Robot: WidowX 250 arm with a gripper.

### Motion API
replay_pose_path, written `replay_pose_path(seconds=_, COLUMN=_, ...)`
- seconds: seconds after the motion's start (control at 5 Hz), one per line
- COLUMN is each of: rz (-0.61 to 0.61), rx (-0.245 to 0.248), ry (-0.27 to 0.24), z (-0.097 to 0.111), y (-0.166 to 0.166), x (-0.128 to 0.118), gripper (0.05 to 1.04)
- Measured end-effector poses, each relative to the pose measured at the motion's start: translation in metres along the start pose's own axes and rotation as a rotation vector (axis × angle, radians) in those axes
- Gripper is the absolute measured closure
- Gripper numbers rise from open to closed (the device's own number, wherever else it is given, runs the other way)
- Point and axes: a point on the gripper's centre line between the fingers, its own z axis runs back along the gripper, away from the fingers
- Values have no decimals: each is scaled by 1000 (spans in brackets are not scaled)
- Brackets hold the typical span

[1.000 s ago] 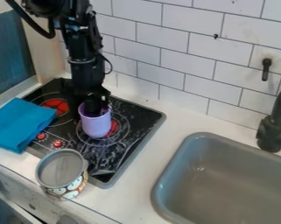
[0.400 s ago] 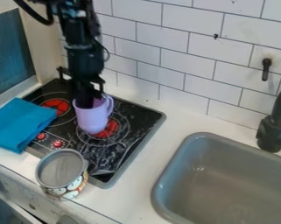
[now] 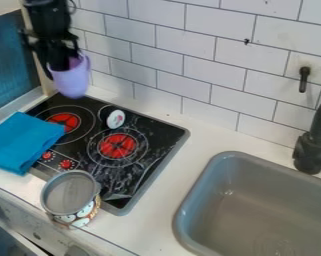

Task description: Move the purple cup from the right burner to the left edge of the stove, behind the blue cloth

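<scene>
Purple mug [image 3: 72, 82] higher, in gripper [image 3: 56, 66].

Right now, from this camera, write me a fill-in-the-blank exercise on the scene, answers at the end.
The claw holds a mug whose colour is ____. The cloth lying partly on the stove is ____. In this view, the sink is to the ____ of the stove.

Missing words: purple; blue; right.
</scene>
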Motion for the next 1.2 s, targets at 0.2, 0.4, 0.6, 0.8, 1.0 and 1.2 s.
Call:
replay_pose_path(seconds=0.2, rz=63, rx=30, ry=19, z=-4, y=35, x=4, gripper=983)
replay_pose_path(seconds=0.4, rz=87, rx=72, ry=71, z=-13, y=54, x=3, gripper=983)
replay_pose_path(seconds=0.6, rz=86, rx=90, ry=101, z=-24, y=58, x=2, gripper=983)
replay_pose_path(seconds=0.8, rz=95, rx=91, ry=112, z=-39, y=59, x=2, gripper=983)
replay_pose_path(seconds=1.0, rz=112, rx=113, ry=105, z=-52, y=59, x=8, gripper=983)
replay_pose_path(seconds=1.2, rz=112, rx=102, ry=110, z=-56, y=54, x=17, gripper=983)
